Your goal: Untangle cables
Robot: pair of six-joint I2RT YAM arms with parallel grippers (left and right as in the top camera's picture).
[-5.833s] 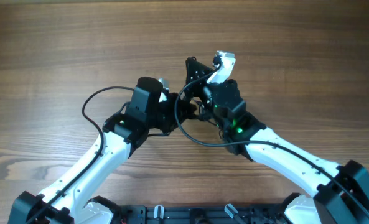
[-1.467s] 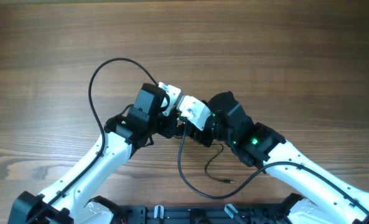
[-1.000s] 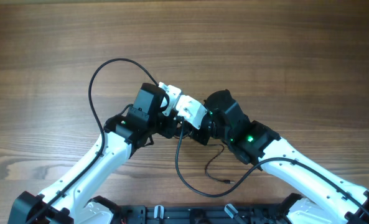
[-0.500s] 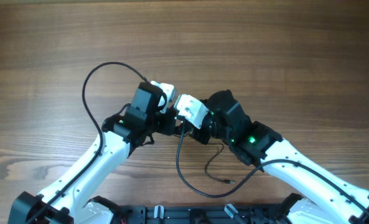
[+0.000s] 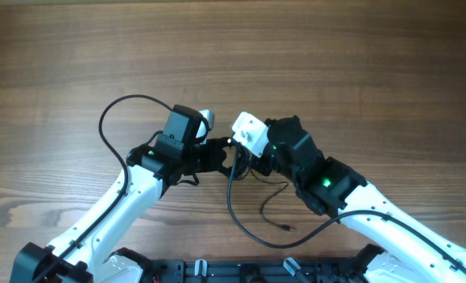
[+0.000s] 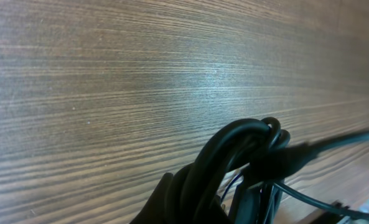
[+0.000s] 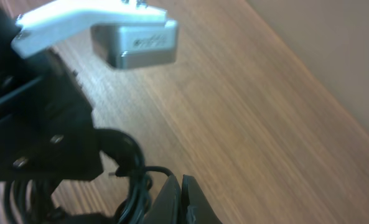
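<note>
Overhead view: the cables (image 5: 234, 160) bunch at frame centre above the desk (image 5: 335, 63), between left fingers (image 5: 215, 149) and right fingers (image 7: 172, 199). Both are pinched closed on them, with slack trailing toward the lower edge.

overhead: straight down, far | wrist views: close, low over table (image 6: 109, 74) | shared: cables (image 6: 231, 152)

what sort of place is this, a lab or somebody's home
Likely a robotics lab bench: a wood-grain table, the left arm and right arm based at its near edge, thin black cables between them.
</note>
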